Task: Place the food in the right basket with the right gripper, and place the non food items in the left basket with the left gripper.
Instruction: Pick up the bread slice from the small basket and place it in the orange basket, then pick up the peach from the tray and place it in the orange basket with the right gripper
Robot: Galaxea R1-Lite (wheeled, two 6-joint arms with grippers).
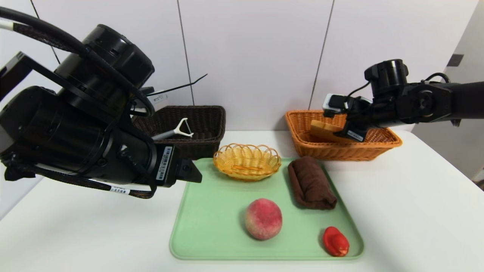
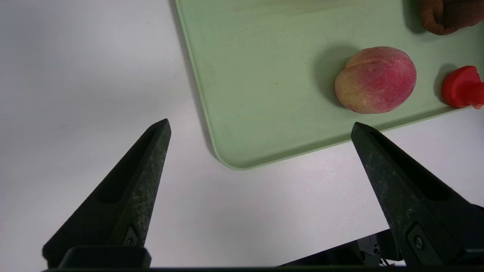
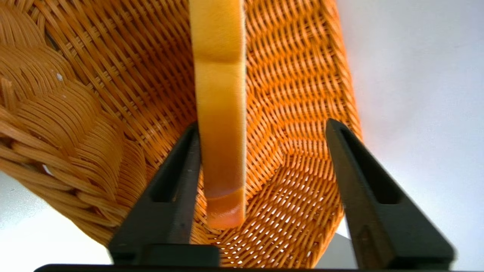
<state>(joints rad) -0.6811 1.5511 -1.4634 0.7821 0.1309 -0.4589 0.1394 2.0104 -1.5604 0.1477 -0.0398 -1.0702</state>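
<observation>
My right gripper (image 1: 351, 130) hovers over the orange right basket (image 1: 378, 148) and stands open (image 3: 261, 124). A slice of bread (image 3: 220, 113) hangs between its jaws, lying against one finger with a wide gap to the other; its edge pokes out over the basket (image 1: 324, 130). On the green tray (image 1: 211, 226) lie a peach (image 1: 263, 219), a red food piece (image 1: 335, 241), a rolled brown towel (image 1: 311, 182) and a small yellow wicker basket (image 1: 247, 161). My left gripper (image 2: 260, 122) is open and empty above the table, by the tray's near left corner (image 2: 264, 94).
The dark brown left basket (image 1: 204, 121) stands at the back left with a white peeler (image 1: 176, 132) in it. My left arm (image 1: 75, 124) blocks much of the table's left side. In the left wrist view the peach (image 2: 375, 80) and the red piece (image 2: 461, 87) show.
</observation>
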